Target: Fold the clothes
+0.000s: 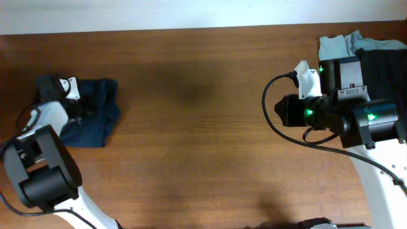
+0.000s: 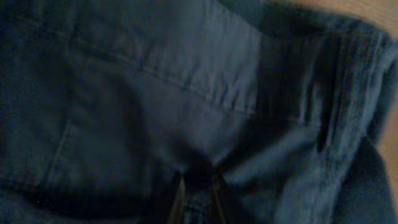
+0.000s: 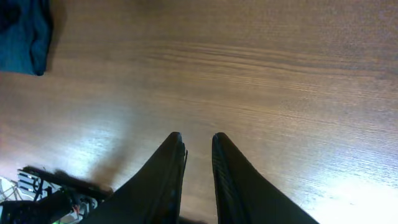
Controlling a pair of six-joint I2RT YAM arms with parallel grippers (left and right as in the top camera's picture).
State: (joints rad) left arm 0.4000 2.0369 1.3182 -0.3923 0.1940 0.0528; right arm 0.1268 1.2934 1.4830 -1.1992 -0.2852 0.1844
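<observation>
A dark navy garment (image 1: 102, 121) with visible seams lies folded at the table's left side. It fills the left wrist view (image 2: 186, 93) and shows at the top left corner of the right wrist view (image 3: 22, 34). My left gripper (image 1: 81, 113) is down on it; its fingertips (image 2: 198, 196) stand a narrow gap apart with cloth showing between them. At the far right lie a pale grey-blue garment (image 1: 334, 46) and a black one (image 1: 385, 67). My right gripper (image 1: 278, 112) hovers over bare wood, its fingers (image 3: 198, 146) slightly parted on nothing.
The brown wooden table (image 1: 197, 127) spans the whole overhead view. A black cable (image 1: 270, 121) loops off the right arm. Loose wires (image 3: 37, 186) show at the bottom left of the right wrist view.
</observation>
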